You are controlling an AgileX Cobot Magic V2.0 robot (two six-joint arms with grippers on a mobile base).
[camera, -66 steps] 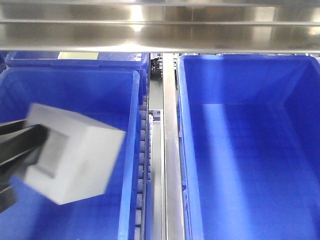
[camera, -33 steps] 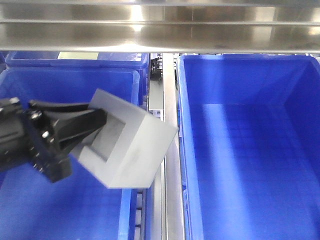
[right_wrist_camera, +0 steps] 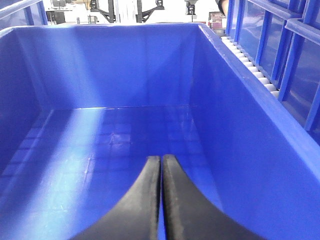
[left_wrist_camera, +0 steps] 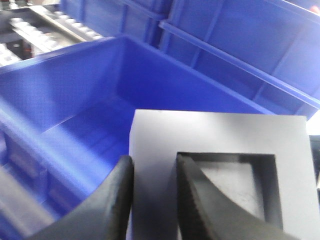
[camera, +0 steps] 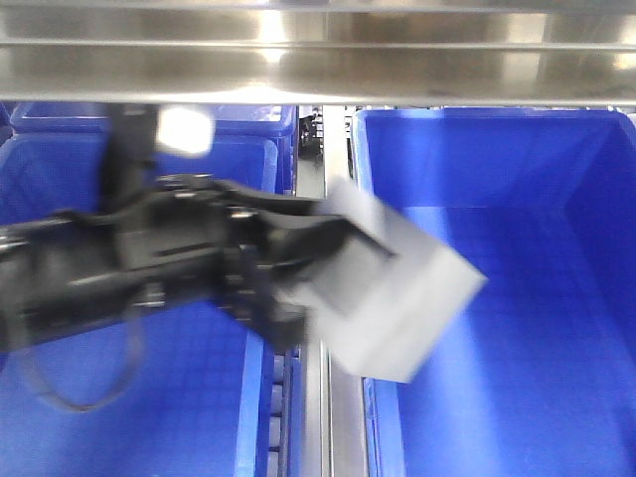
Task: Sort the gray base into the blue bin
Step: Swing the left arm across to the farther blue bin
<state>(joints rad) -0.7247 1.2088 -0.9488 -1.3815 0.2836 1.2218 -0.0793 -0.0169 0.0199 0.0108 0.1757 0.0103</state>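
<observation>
Holding the base [camera: 417,298] by one wall, the left jaws pinch it tight: one finger [left_wrist_camera: 200,200] sits in its square dip, the other outside, so it should not slip. The base hangs tipped in the air just past the jaws, above the rim of the bin [camera: 537,179], whose floor lies below and ahead. Carrying it further over the bin looks like the next step. The right jaws are pressed together, holding nothing.

gray base [camera: 412,303], blue bin [camera: 497,159], black left hand [left_wrist_camera: 153,167]
</observation>
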